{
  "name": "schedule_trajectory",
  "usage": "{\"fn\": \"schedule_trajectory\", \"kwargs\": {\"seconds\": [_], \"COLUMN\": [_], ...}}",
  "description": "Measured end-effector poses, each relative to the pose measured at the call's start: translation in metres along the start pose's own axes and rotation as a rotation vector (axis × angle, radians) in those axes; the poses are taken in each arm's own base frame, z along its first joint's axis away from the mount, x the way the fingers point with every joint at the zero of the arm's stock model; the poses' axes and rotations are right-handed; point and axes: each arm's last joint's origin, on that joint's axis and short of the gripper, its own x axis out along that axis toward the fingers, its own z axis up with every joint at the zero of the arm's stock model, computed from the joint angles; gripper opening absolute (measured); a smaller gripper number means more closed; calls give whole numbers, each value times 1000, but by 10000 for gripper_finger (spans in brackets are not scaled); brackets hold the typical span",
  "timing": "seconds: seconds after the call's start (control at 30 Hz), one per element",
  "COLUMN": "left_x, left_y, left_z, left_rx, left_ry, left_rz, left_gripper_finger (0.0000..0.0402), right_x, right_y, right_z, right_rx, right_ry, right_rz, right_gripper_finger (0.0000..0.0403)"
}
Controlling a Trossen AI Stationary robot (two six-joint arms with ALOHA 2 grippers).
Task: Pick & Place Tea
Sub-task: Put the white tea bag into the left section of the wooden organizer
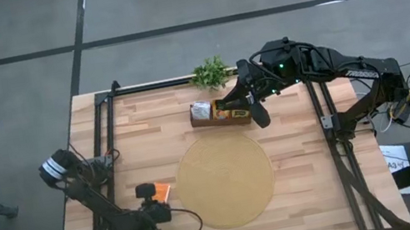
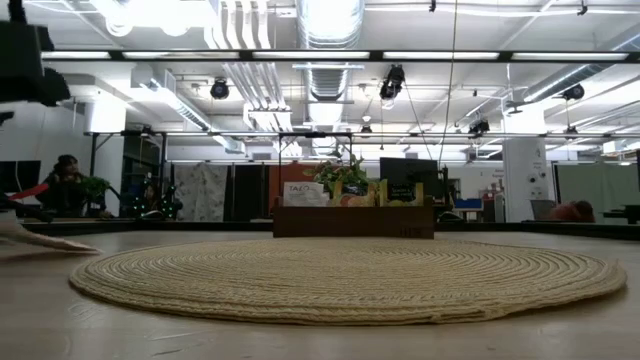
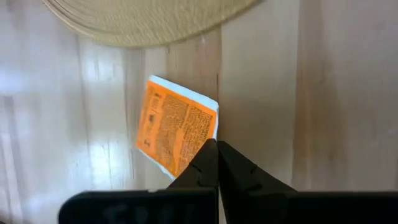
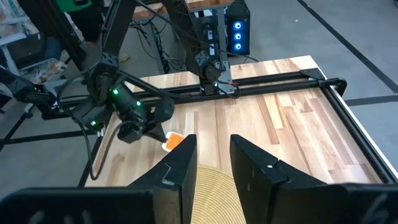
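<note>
A round mat [image 1: 226, 181] lies in the middle of the tabletop [image 1: 308, 173], toward its near edge. Behind the mat stands a box [image 1: 220, 115] with tea packets [image 1: 201, 110] inside, and a small plant [image 1: 211, 71] sits behind the box at the far edge. The right end effector [image 1: 253, 111] is high above the box. Left of the mat, one tea packet [image 3: 176, 126] tilts up from the tabletop, with the left end effector [image 3: 217, 155] holding its edge.
</note>
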Motion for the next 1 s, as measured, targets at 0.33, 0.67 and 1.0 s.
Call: {"fn": "schedule_trajectory", "kwargs": {"seconds": [0.33, 0.67, 1.0], "left_x": [-19, -30, -24], "left_y": [22, 47, 64], "left_z": [9, 17, 28], "left_rx": [-29, -84, -28], "left_ry": [-50, -112, -97], "left_rz": [68, 97, 135], "left_gripper_finger": [0, 0, 0], "right_x": [0, 0, 0], "right_y": [0, 0, 0], "right_z": [1, 1, 2], "right_rx": [-2, -9, -20], "right_ry": [-10, -15, -18], "right_rz": [1, 3, 3], "right_gripper_finger": [95, 95, 95]}}
